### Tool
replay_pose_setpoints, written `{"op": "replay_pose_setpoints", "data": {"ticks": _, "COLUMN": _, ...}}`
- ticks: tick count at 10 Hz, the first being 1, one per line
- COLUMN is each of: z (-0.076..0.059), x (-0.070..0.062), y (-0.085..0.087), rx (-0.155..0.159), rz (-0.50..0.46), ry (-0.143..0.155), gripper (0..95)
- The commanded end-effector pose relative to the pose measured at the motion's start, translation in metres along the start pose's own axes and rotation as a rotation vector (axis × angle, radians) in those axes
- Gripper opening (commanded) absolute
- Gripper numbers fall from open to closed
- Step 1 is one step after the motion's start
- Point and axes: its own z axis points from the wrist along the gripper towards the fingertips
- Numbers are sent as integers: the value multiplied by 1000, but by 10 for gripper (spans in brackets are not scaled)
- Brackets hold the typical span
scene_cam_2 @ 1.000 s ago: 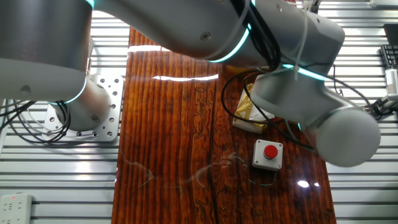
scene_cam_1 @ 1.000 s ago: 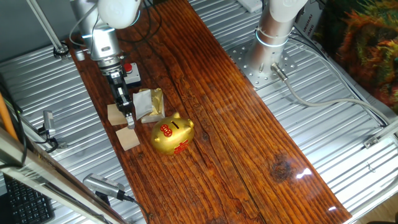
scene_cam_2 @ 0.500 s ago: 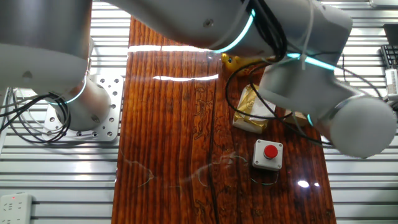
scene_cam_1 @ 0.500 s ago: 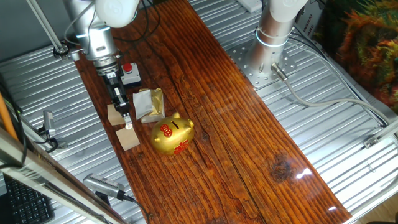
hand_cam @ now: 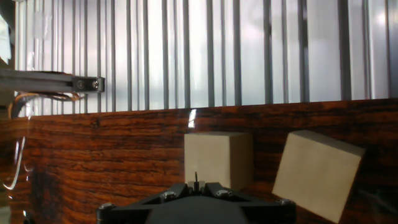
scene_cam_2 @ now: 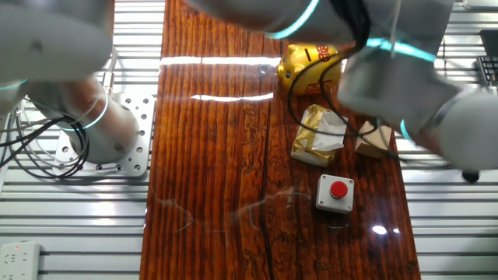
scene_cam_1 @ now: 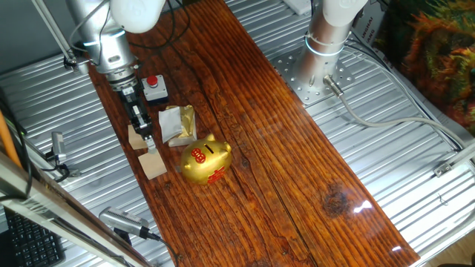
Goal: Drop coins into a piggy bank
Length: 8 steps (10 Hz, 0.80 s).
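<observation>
Over by the wooden cubes [scene_cam_1: 146,152], the hand [scene_cam_1: 146,139] hovers with its fingers pinched close together, maybe on a coin, but I honestly can't tell. Off to its side, past the foil wrapper [scene_cam_1: 178,123], the piggy bank [scene_cam_1: 205,159] sits on the table [scene_cam_1: 297,170]. No coin near its slot, so I'd guess nearly everything's left.

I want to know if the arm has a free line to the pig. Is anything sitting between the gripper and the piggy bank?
Nothing blocks it. The gripper hangs over the two wooden cubes, and the piggy bank sits beside them with bare wood between. The foil wrapper lies off to the side of that line.
</observation>
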Motion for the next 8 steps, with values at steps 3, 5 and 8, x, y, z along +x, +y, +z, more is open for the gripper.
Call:
{"op": "replay_pose_setpoints", "data": {"ticks": 3, "z": -17, "x": 9, "y": 40, "rx": 121, "rz": -1, "ry": 23, "gripper": 0}}
{"op": "replay_pose_setpoints", "data": {"ticks": 5, "z": -22, "x": 19, "y": 57, "rx": 146, "rz": 12, "ry": 12, "gripper": 0}}
{"op": "replay_pose_setpoints", "data": {"ticks": 8, "z": -25, "x": 31, "y": 74, "rx": 172, "rz": 33, "ry": -4, "gripper": 0}}
